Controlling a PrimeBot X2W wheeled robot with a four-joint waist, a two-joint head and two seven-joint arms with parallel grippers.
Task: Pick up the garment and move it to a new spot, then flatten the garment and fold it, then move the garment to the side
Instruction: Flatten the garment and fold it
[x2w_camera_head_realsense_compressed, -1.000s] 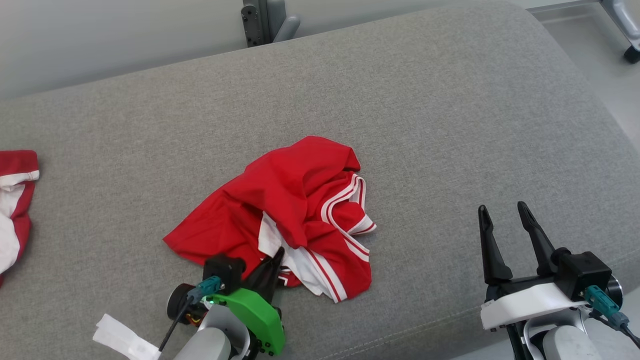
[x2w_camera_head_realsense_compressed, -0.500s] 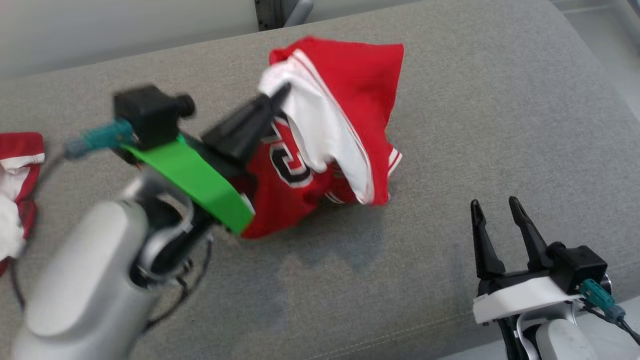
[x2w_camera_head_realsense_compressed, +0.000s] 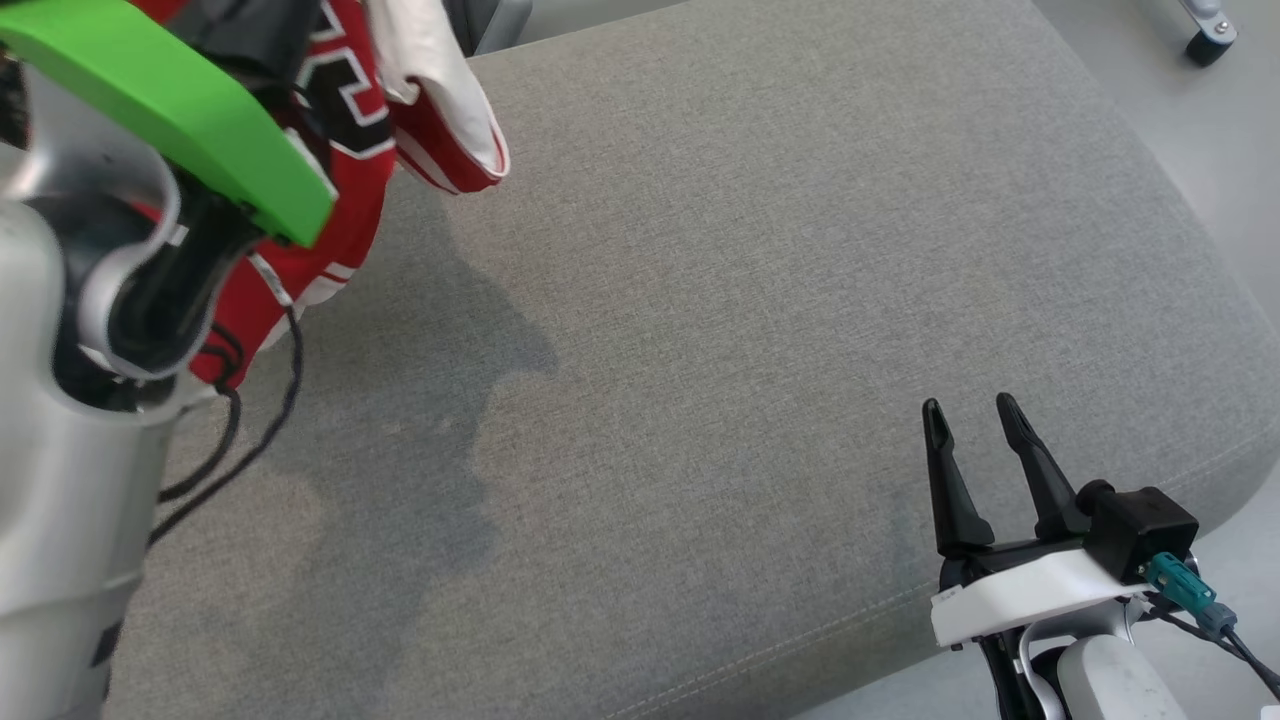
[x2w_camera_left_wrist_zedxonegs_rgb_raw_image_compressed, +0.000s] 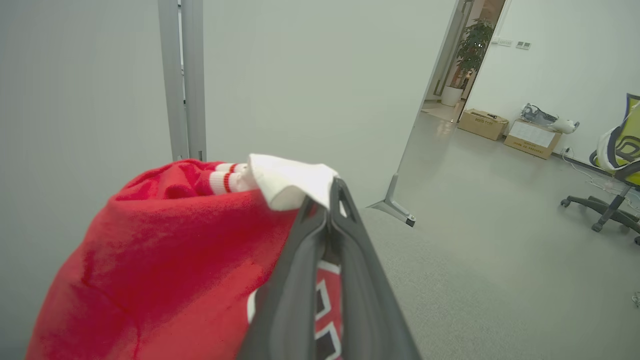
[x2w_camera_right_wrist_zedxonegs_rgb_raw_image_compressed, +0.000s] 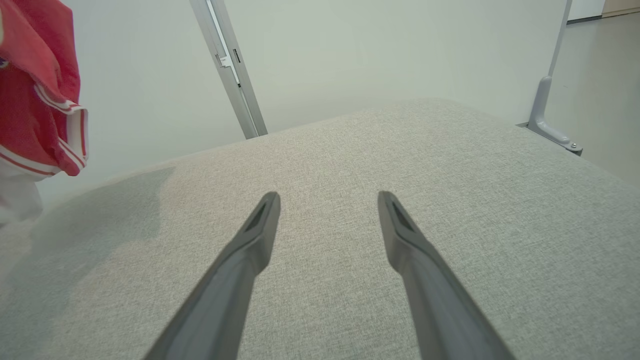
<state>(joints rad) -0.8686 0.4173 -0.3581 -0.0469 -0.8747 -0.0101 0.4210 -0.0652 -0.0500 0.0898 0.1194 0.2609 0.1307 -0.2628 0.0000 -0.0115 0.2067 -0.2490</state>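
Garment: the red sports jersey (x2w_camera_left_wrist_zedxonegs_rgb_raw_image_compressed: 165, 250) with white trim and a white lining hangs bunched in the air over the far left part of the grey woven-fabric cushion (x2w_camera_head_realsense_compressed: 720, 300). It seems clear of the surface, and its shadow falls beneath it.

Left gripper: our left gripper (x2w_camera_left_wrist_zedxonegs_rgb_raw_image_compressed: 334, 189) has its two dark fingers pressed together on a fold of white and red cloth at the tips. The rest of the jersey drapes down from that pinch.

Right gripper: our right gripper (x2w_camera_head_realsense_compressed: 968, 412) stands with its fingers spread and nothing between them. It sits low by the cushion's near right edge, well apart from the jersey.

Step in hand: we judge it to be carrying the jersey to its new spot.

Doing it well: we would travel smoothly, since the pinch takes only a small fold. We would lower the hem first onto the bare middle of the cushion, so the cloth lies out rather than heaps, and release only once it rests there.

Writing: black block characters (x2w_camera_head_realsense_compressed: 345, 60) outlined in white show on the jersey, but they are folded and we cannot read them. The print on the brown cardboard boxes (x2w_camera_left_wrist_zedxonegs_rgb_raw_image_compressed: 482, 124) is too small to read.
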